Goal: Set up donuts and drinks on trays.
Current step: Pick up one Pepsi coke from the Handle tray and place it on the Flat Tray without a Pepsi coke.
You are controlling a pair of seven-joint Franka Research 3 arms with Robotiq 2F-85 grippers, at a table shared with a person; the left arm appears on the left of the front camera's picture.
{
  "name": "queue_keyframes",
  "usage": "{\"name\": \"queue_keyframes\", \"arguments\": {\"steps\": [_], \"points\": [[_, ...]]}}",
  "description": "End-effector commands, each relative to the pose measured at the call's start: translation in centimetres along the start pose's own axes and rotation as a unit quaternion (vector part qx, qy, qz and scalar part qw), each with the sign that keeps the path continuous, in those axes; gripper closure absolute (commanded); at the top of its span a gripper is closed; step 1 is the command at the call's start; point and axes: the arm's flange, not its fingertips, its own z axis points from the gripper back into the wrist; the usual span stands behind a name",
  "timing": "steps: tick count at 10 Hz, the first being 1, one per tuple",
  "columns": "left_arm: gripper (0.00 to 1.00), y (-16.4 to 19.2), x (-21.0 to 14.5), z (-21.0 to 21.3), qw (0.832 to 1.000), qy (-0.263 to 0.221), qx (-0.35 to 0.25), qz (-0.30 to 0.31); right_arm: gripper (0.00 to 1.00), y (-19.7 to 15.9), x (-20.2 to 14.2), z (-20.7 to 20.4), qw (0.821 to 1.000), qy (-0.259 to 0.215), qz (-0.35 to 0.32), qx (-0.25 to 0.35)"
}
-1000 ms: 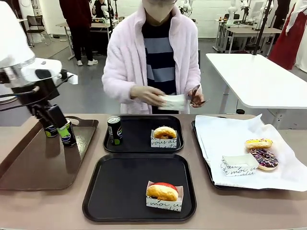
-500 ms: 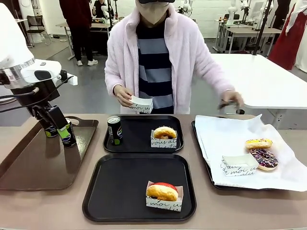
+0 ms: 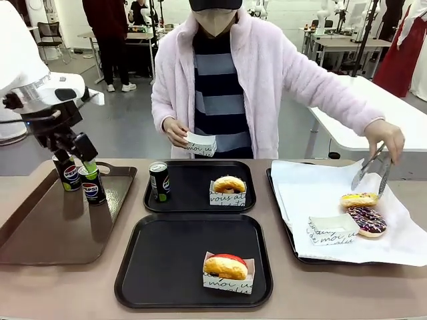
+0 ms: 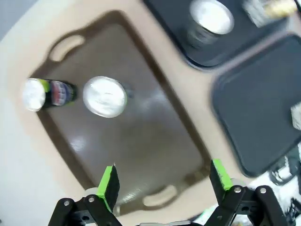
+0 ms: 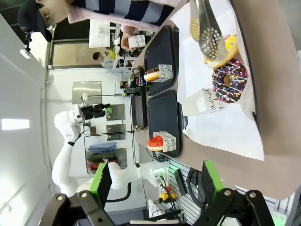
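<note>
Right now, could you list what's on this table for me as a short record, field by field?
Far black tray: one can, one sleeved donut
Near black tray: one red-iced donut, no drink
Brown tray: two cans
Left tool: open, above the two cans
Person: tongs over yellow donut, empty sleeve in other hand

Robot and person: build and dress.
Left arm [image 3: 40, 93]: glossy white rounded shell, dark band above the gripper, thin black cable looped beside the wrist. Left gripper [image 4: 164, 176]: matte black linkage fingers, bright green pads [image 4: 109, 181], silver pivot pins at the knuckles behind them. Right gripper [image 5: 155, 179]: same black frame and green pads. Person: fluffy pale-pink jacket [image 3: 267, 73], sleeves running to the hands, over a navy-and-grey striped top [image 3: 220, 87].
</note>
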Motion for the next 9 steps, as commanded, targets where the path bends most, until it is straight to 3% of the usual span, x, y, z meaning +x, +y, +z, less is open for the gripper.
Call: {"name": "queue_keyframes", "arguments": {"steps": [1, 2, 3, 5, 9], "points": [[0.00, 3.5, 6.0, -2.7, 0.994, 0.058, 0.024, 0.088, 0.00, 0.1, 0.0, 0.1, 1.000, -0.003, 0.004, 0.007], [0.00, 5.2, 8.8, -3.9, 0.992, 0.082, 0.017, 0.095, 0.00, 0.1, 0.0, 0.1, 1.000, -0.003, 0.004, 0.007], [0.00, 5.4, 6.9, -5.0, 0.988, 0.087, 0.002, 0.129, 0.00, 0.1, 0.0, 0.1, 1.000, -0.003, 0.004, 0.007], [0.00, 5.9, 9.5, -6.5, 0.982, 0.115, -0.055, 0.143, 0.00, 0.1, 0.0, 0.1, 1.000, -0.003, 0.004, 0.007], [0.00, 5.6, 7.4, -8.2, 0.979, 0.109, -0.058, 0.163, 0.00, 0.1, 0.0, 0.1, 1.000, -0.003, 0.004, 0.007]]}}
